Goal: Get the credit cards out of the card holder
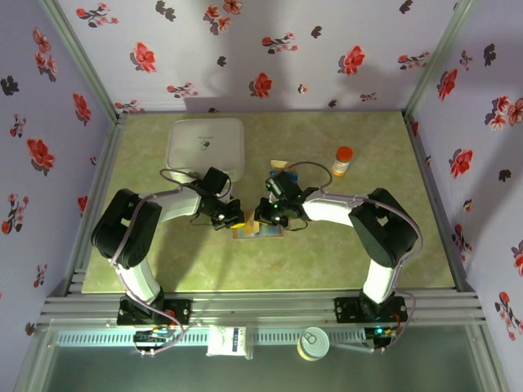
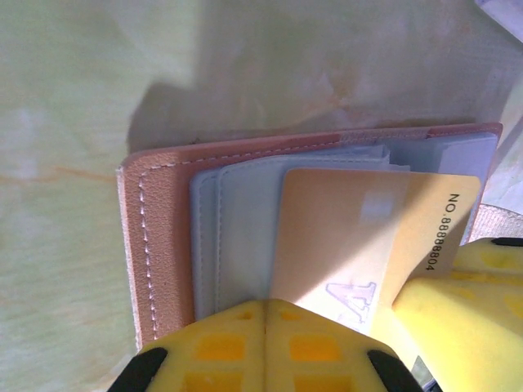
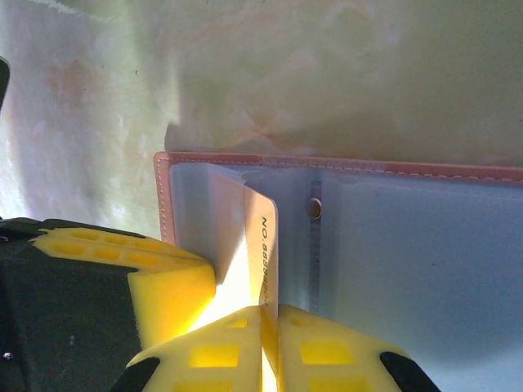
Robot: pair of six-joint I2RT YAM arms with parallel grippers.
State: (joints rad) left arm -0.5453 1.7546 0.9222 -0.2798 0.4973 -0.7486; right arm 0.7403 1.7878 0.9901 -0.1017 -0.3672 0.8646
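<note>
**Right pincer closing on an orange card in the open holder**

The card holder (image 1: 248, 232) lay open on the green table (image 1: 343, 253), midway between the two arms, its reddish-brown leather edge and grey-blue pockets facing up. An orange card (image 3: 263, 245) stood partly out of a pocket, its printed number showing. The right pincer (image 3: 270, 314) was closing on this card's edge, fingers not yet pressed together, with the card between them. The left pincer (image 2: 265, 314) was fully closed, its yellow fingers (image 2: 221, 347) meeting over the holder's pockets; whether it pinched the leather could not be told. Beyond stood a white box (image 1: 206, 145) and an orange-capped bottle (image 1: 342, 161).
</note>
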